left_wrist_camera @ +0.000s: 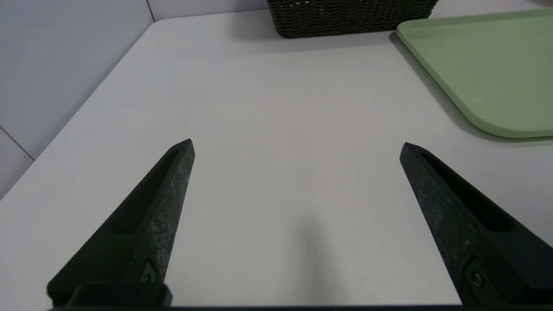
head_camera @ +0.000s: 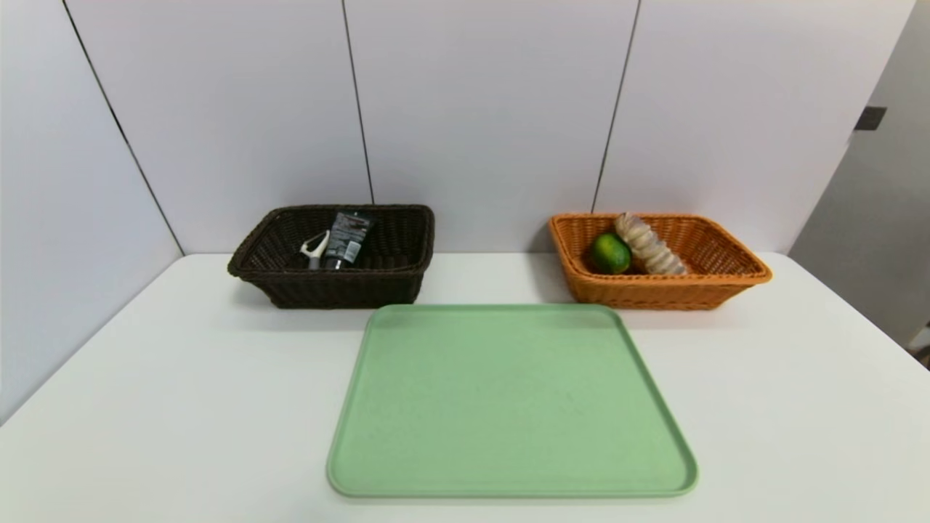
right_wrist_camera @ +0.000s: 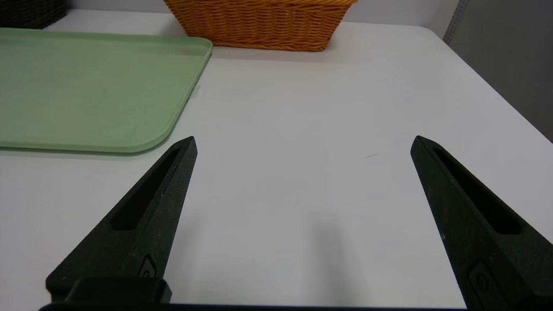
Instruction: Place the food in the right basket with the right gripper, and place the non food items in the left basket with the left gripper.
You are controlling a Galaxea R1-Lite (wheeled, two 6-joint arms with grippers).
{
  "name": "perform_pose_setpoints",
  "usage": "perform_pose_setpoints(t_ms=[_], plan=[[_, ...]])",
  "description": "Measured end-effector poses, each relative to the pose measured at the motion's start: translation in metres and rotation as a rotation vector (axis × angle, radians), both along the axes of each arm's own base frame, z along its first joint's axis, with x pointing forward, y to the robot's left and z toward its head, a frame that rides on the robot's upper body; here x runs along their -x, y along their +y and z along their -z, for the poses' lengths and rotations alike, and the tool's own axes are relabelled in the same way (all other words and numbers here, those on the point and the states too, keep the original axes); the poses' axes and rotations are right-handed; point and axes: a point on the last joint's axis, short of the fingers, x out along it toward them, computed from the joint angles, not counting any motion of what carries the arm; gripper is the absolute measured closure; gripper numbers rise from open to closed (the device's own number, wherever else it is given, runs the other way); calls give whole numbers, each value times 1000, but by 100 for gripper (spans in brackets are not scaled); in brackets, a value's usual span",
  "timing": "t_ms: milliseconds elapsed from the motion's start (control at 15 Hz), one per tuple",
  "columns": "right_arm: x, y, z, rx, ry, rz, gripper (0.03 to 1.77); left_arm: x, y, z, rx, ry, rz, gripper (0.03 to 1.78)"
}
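**Both baskets filled, tray bare, both arms low over the tabletop**

The landmark is the green tray point(head_camera: 508, 407), lying flat in the middle of the white tabletop point(head_camera: 145, 407).

Behind the tray's left corner stands the brown basket point(head_camera: 330, 287). Inside it lie the white peeler point(head_camera: 315, 249) and the black tube point(head_camera: 346, 238), the tube leaning against the basket's back wall just right of the peeler. A pen cannot be made out in it.

Left of the tray, the left gripper point(left_wrist_camera: 296, 147) hovers low over bare tabletop, its jaws spread wide with nothing between them.

Behind the tray's right corner stands the orange basket point(head_camera: 654, 294). It holds the lime point(head_camera: 609, 253) and, touching it on the right, the twisted bread point(head_camera: 649, 244), which lies slanted from back to front.

Right of the tray, the right gripper point(right_wrist_camera: 302, 142) hovers low over bare tabletop, its jaws likewise spread wide and holding nothing
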Motion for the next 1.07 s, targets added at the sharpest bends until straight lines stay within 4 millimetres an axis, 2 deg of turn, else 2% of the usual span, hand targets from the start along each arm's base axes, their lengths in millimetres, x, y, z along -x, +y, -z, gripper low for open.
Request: perform_pose_setpoints(t_ms=[1067], plan=[[0, 0, 0, -1, 0, -1, 9, 0, 0, 0, 1, 0, 0, 12]])
